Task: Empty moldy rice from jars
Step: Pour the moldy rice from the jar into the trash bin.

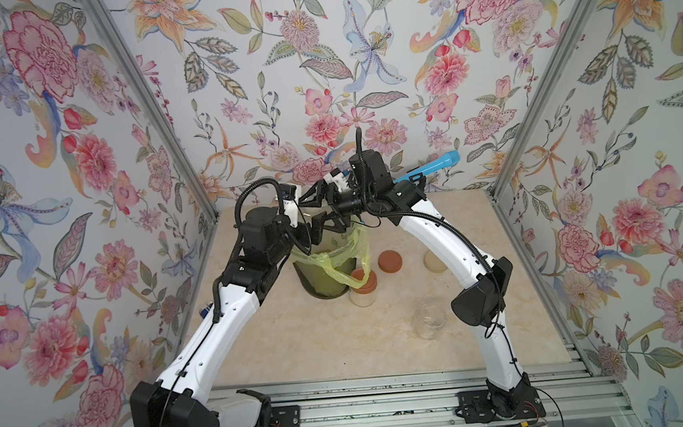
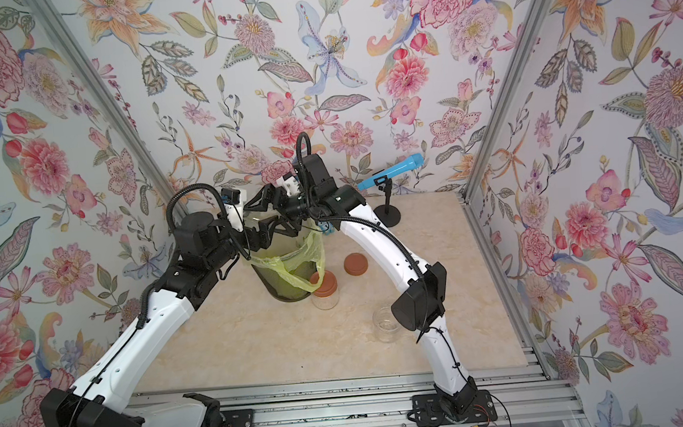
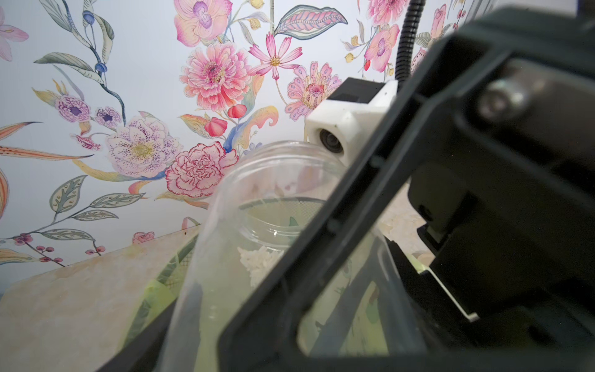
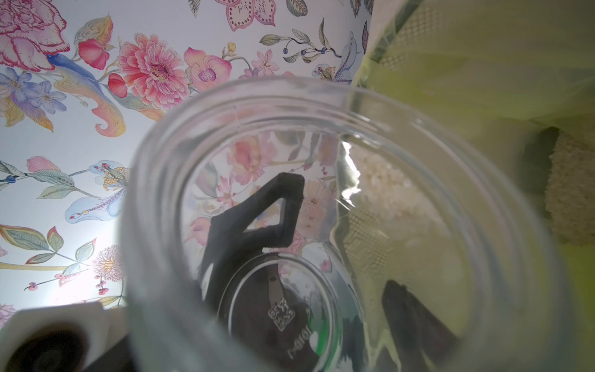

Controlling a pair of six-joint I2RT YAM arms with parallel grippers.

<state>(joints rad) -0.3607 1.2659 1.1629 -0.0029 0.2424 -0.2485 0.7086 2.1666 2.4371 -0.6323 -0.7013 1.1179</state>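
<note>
Both arms meet over the dark bin [image 1: 323, 284] lined with a yellow-green bag [image 1: 337, 260]. My left gripper [image 1: 316, 227] is shut on an uncapped clear jar [image 3: 225, 257], tipped on its side above the bin. Its fingers [image 4: 257, 222] show through the glass on either side of the jar's base. My right gripper [image 1: 317, 208] faces the jar's mouth [image 4: 289, 106]; its grip is unclear. A pale clump of moldy rice [image 4: 386, 190] shows through the jar wall, seemingly in the bag below. Another jar [image 1: 363, 295] with a reddish-brown lid stands beside the bin with rice inside.
An empty uncapped jar [image 1: 428, 320] stands at the front right by my right arm's elbow. A loose reddish-brown lid [image 1: 391, 260] and a beige lid [image 1: 435, 261] lie right of the bin. A blue microphone-like object [image 2: 391, 173] on a black stand sits at the back.
</note>
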